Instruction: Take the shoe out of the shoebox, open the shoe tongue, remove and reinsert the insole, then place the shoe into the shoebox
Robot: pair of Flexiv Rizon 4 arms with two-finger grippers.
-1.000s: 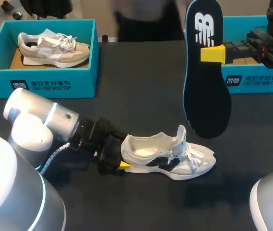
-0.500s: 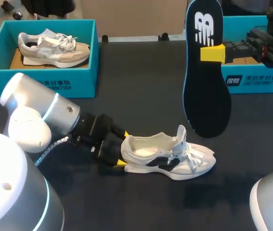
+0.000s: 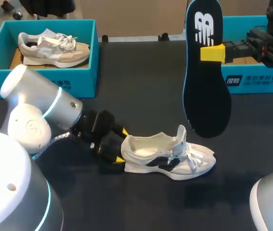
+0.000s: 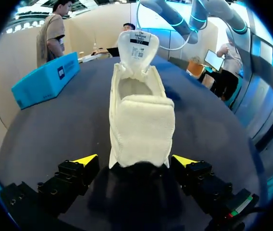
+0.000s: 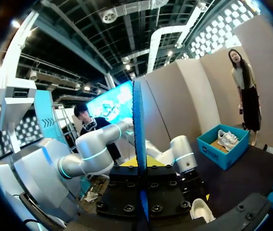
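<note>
- The shoe (image 3: 167, 159) lies on its sole on the dark surface (image 3: 141, 86), outside the boxes, with the tongue standing up and the opening facing upward
- Its long axis runs across the head view: the heel points to the left end effector (image 4: 135, 160), the toe to the right arm's side
- The left end effector is spread, with one yellow tip at each side of the heel and a small gap on both sides, so it holds nothing
- The right end effector (image 3: 208, 54) is pinching the insole (image 3: 206, 91) and holds it upright in the air, wide end down, apart from the shoe
- I judge that reinsertion comes next: the insole's long axis is vertical and the shoe's is horizontal, so the insole must tilt, wide end toward the toe, while the nearer left end effector steadies the heel
</note>
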